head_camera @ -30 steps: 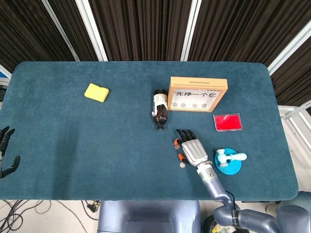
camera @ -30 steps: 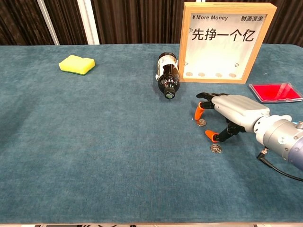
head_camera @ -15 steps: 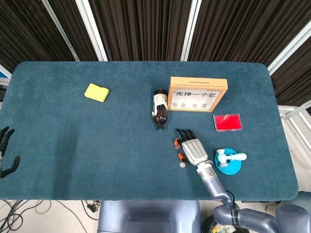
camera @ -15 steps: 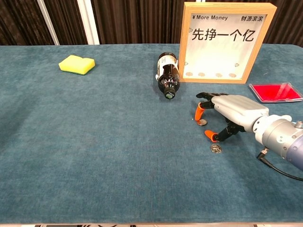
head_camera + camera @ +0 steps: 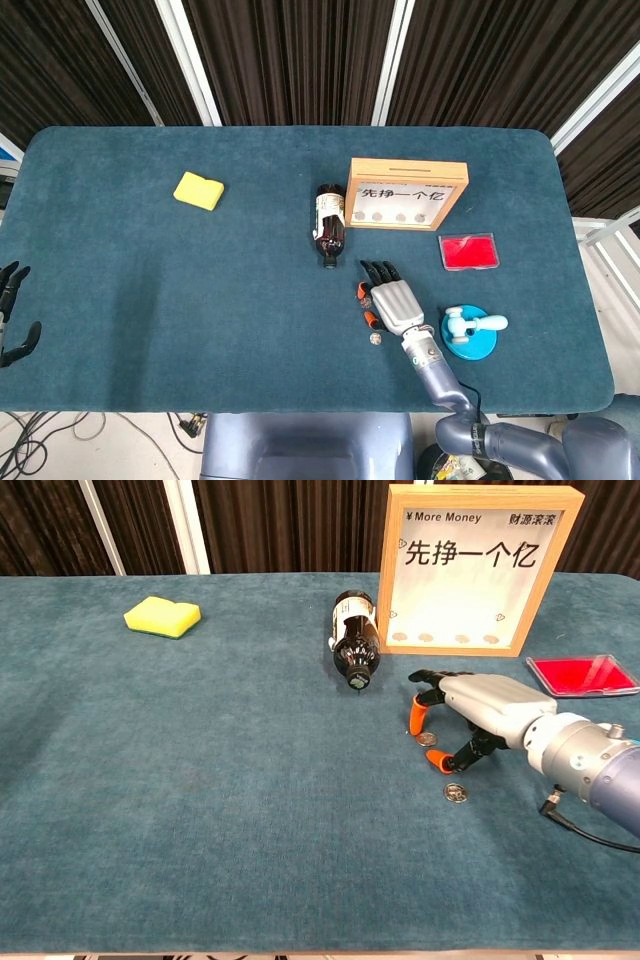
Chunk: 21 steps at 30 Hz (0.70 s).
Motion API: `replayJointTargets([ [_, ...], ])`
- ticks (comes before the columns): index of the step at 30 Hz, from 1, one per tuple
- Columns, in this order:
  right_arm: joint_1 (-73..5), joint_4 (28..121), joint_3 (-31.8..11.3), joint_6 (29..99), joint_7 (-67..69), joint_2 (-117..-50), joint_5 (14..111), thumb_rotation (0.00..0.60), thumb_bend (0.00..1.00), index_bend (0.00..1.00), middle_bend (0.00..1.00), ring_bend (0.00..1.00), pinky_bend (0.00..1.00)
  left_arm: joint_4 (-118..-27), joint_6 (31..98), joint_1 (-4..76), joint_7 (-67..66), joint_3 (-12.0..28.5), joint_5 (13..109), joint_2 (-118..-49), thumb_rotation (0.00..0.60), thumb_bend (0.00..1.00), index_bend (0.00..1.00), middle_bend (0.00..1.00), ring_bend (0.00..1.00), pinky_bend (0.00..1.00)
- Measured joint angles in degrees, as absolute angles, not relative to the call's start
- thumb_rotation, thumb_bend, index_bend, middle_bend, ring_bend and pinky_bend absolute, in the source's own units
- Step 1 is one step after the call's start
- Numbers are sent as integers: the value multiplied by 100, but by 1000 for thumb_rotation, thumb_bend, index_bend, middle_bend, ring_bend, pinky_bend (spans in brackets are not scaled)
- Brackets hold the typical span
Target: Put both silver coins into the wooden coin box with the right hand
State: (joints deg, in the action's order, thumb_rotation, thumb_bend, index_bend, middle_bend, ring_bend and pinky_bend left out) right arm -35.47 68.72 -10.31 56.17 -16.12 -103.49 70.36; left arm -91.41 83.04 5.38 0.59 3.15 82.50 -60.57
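Right hand (image 5: 478, 712) palm-down with fingertips on the cloth in front of the wooden coin box (image 5: 471, 568), fingers spread and curved, orange-tipped fingertips (image 5: 418, 717) apart, nothing pinched between them. One silver coin (image 5: 427, 738) flat on the cloth just in front of the box, right beside the forefinger tip; whether touching, cannot tell. Second silver coin (image 5: 455, 792) further out from the box, near the thumb tip, clear of it. Dark brown bottle (image 5: 355, 640) on its side just left of the box, cap end pointing away from the box's back. Red card case (image 5: 582, 675) to the box's right. Yellow sponge (image 5: 162, 616) well off to the box's left. Blue toy hammer (image 5: 471, 329) on a round base, in front of the red case. Left hand (image 5: 12, 314) far left of the box at the table edge, fingers apart, holding nothing.
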Motion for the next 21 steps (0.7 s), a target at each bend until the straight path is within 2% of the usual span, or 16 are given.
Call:
replayJointTargets([
  [21,-3657,6725,-1100,5543,-1512,-10383,6962,600,473,544,3,0,0,-9175,8264,535,34,310,8209,-6037,600,396,33,0,0,0],
])
